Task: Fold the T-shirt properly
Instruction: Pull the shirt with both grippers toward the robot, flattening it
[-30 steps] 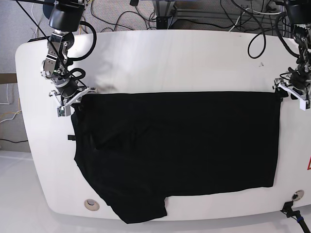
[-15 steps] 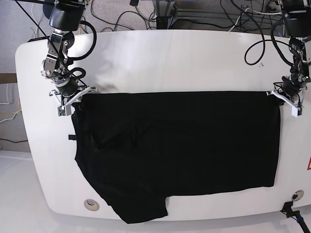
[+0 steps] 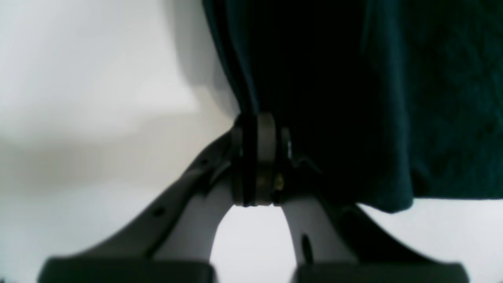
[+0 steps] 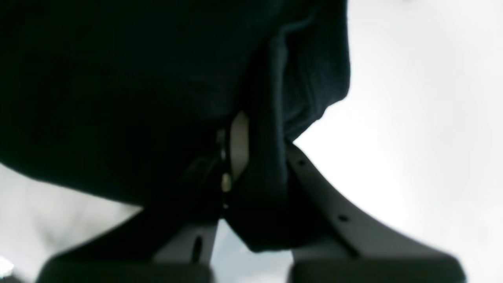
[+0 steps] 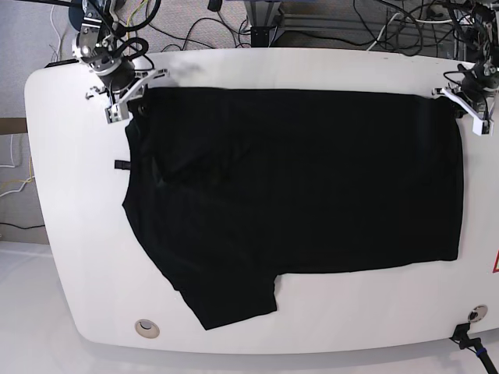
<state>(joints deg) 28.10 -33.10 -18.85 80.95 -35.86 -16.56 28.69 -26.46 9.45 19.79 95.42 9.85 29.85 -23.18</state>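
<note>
The black T-shirt (image 5: pixel 296 187) lies spread on the white table (image 5: pixel 62 257), plain side up, its top edge pulled near the table's far edge. One sleeve hangs toward the front left. My right gripper (image 5: pixel 131 93) is shut on the shirt's top left corner; in the right wrist view the cloth (image 4: pixel 157 78) bunches between the fingers (image 4: pixel 235 149). My left gripper (image 5: pixel 460 105) is shut on the top right corner; in the left wrist view its fingers (image 3: pixel 257 157) pinch the cloth edge (image 3: pixel 353 98). The print is hidden.
Cables (image 5: pixel 374 23) lie behind the table's far edge. A round metal hole (image 5: pixel 146 328) sits at the front left of the table, another hole (image 5: pixel 476 313) at the front right beside a black cable end.
Both grippers have moved toward the far edge of the table, dragging the shirt's top edge and the whole shirt away from the front edge.
</note>
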